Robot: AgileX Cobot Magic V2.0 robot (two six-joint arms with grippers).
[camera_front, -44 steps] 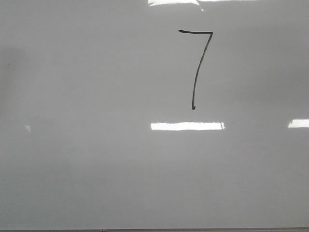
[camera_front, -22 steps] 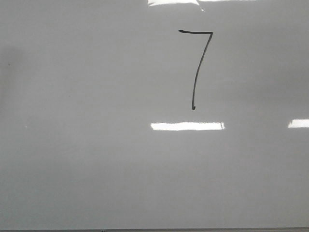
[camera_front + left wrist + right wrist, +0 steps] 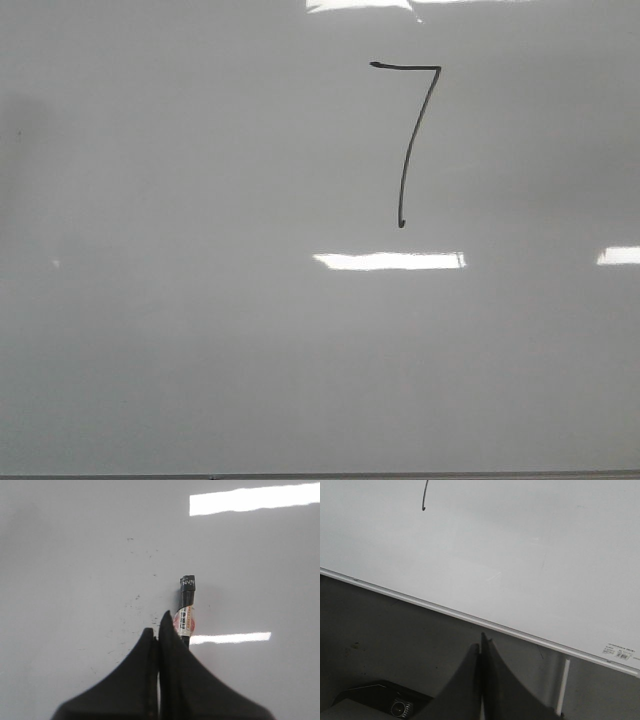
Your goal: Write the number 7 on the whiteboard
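A slim, light, rigid marker [image 3: 187,611] is seen just beside the closed left end effector [image 3: 159,630], not held. The right end effector [image 3: 481,647] is closed, empty. Farther off, the number 7 [image 3: 408,140] sits finished on the slippery whiteboard [image 3: 180,300].

A black marker [image 3: 187,611] with a red-and-white label lies flat

Left pincer [image 3: 158,630] pressed shut, dark fingers [image 3: 175,655] meeting tip to tip, tips aimed toward 12 o'clock in its wrist view. Right pincer [image 3: 481,647] likewise closed, fingers [image 3: 492,675] touching along their inner edges, tips toward 12 o'clock. Neither arm visible in the front view.
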